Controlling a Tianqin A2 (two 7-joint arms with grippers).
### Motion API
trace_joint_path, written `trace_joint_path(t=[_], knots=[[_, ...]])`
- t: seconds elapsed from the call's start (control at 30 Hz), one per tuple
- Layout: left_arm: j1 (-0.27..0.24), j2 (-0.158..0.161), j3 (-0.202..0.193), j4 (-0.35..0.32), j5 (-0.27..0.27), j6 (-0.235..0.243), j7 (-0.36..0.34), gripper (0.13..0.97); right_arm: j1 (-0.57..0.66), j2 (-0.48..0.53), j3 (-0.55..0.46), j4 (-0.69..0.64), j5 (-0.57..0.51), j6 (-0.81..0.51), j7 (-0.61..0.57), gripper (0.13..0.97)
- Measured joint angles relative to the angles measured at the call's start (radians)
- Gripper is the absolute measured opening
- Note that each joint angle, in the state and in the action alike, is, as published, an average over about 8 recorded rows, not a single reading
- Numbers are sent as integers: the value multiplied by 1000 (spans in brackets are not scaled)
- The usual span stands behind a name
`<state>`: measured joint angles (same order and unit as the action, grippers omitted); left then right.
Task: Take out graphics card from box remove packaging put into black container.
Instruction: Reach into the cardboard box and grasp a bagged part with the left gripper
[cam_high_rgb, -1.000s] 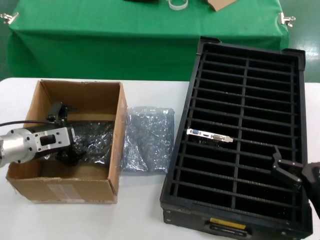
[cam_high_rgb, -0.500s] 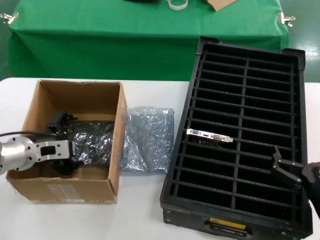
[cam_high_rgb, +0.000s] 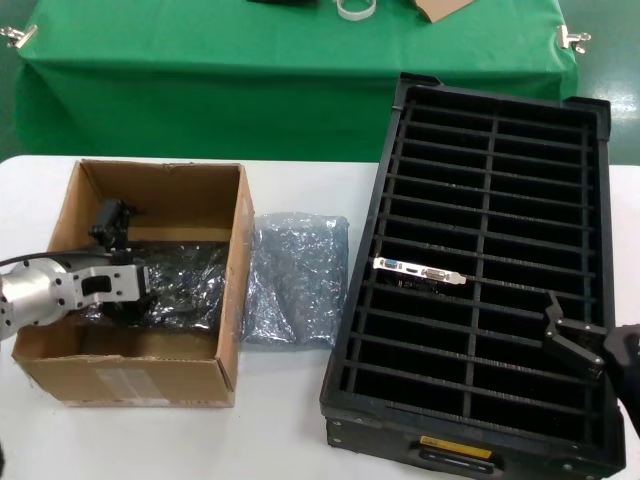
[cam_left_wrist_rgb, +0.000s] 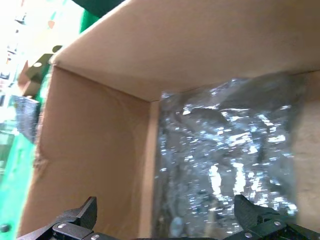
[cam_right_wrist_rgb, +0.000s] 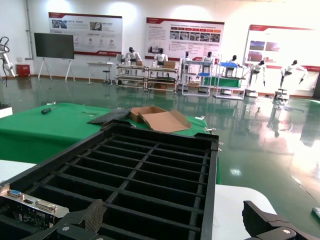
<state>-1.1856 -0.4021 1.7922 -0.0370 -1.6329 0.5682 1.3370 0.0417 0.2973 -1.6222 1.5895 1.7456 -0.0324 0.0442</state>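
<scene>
The left claw (cam_high_rgb: 122, 262) is down inside the box (cam_high_rgb: 232, 275), its fingers spread wide and holding nothing. The graphics card (cam_high_rgb: 185, 283), in its crinkly packaging (cam_left_wrist_rgb: 230, 155), lies on the box floor just ahead of and under the fingertips (cam_left_wrist_rgb: 252, 212). From the wrist view one finger hangs over the bag and the other over the side wall; I can't quite tell whether either tip touches the plastic. So this looks like the first step, the reach for the wrapped card. Next, I'd judge, the claw must settle lower with the card between its fingers and close on it, not just on loose film.

The right claw (cam_high_rgb: 572, 338) waits well off to the side, open and empty, above the near end of the black container (cam_high_rgb: 592, 120), where another card (cam_high_rgb: 420, 270) stands in a slot. An empty bag (cam_high_rgb: 293, 275) lies between box and container.
</scene>
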Motion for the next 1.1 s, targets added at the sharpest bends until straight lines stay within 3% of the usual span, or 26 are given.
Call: trace_joint_path(t=[0.17,0.27,0.4,0.53,0.77,0.93,1.1], knots=[[-10,3,-50,9,-44,-34,91,966,0,0,0,0,0,0,0,966],[-20,1,-58,13,-49,-39,99,966,0,0,0,0,0,0,0,966],[-35,-12,-28,17,-15,3,37,966,0,0,0,0,0,0,0,966],[-44,-32,21,17,36,91,-32,966,0,0,0,0,0,0,0,966],[-44,-59,81,14,97,225,-46,966,0,0,0,0,0,0,0,966],[-42,-60,99,14,118,251,-23,966,0,0,0,0,0,0,0,966],[-34,-53,107,16,128,230,3,966,0,0,0,0,0,0,0,966]])
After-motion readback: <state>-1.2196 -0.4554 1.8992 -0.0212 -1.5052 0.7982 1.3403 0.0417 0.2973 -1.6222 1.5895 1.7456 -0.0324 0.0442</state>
